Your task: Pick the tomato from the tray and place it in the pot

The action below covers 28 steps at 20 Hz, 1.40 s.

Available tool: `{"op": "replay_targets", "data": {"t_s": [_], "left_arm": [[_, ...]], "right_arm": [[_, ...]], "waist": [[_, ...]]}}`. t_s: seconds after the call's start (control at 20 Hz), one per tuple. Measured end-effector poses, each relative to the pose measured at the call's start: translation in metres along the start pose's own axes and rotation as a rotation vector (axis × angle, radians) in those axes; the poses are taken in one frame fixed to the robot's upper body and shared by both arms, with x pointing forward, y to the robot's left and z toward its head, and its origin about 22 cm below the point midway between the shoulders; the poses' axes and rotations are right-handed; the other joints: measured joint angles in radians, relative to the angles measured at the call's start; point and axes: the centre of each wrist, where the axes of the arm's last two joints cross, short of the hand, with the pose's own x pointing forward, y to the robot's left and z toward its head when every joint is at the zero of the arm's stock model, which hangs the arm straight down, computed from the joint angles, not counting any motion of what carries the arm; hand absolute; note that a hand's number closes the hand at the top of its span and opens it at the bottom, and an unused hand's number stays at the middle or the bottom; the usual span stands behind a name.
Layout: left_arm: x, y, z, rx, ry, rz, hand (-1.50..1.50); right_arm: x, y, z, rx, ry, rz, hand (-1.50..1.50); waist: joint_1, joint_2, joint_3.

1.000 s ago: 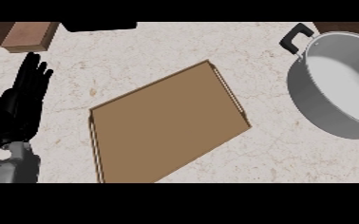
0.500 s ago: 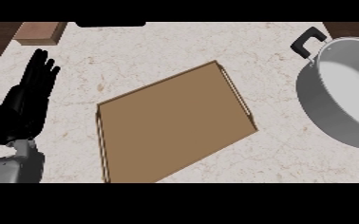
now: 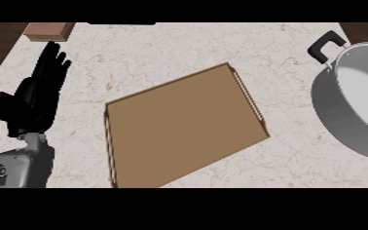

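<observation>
One arm in view: left hand (image 3: 36, 102) released, tray (image 3: 183, 126) at centre

Left hand rests at the left edge, fingers straight and pointing far, holding nothing. Brown tray lies flat on the marbled counter (image 3: 165, 48), turned at an angle, with thin rails along two sides. Steel pot (image 3: 338, 112) sits apart at the right, cut by the edge, its black handle (image 3: 325, 45) on the far side. Where the tomato is, cannot tell. Wooden block (image 3: 49, 30) in the far left corner.

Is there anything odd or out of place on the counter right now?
Yes. The tray lies askew on the counter, turned at an angle to its edges, and no tomato shows on it. The part of the pot in view, at the right edge, shows none either. The left hand rests open at the left.
</observation>
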Motion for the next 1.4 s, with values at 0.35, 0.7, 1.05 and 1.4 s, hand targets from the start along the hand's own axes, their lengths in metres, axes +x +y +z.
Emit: {"op": "replay_targets", "data": {"t_s": [0.35,0.7,1.05,1.4], "left_arm": [[-0.004,-0.008,0.000,-0.016,-0.007,0.008,0.00],[-0.005,-0.010,-0.006,-0.016,-0.010,0.001,0.00],[-0.007,-0.009,-0.005,-0.013,-0.016,-0.003,0.00],[-0.004,-0.007,-0.006,-0.008,-0.011,-0.001,0.00]], "right_arm": [[-0.031,-0.002,-0.021,-0.114,0.008,0.348,1.50],[-0.086,0.031,-0.059,-0.077,0.035,0.420,1.50],[-0.125,0.052,-0.079,0.059,0.168,0.280,-1.50],[-0.139,0.063,-0.090,0.144,0.132,0.009,-1.50]], "waist": [[0.020,0.005,0.001],[0.018,0.005,0.000],[0.022,0.006,0.000],[0.010,-0.001,-0.010]]}}
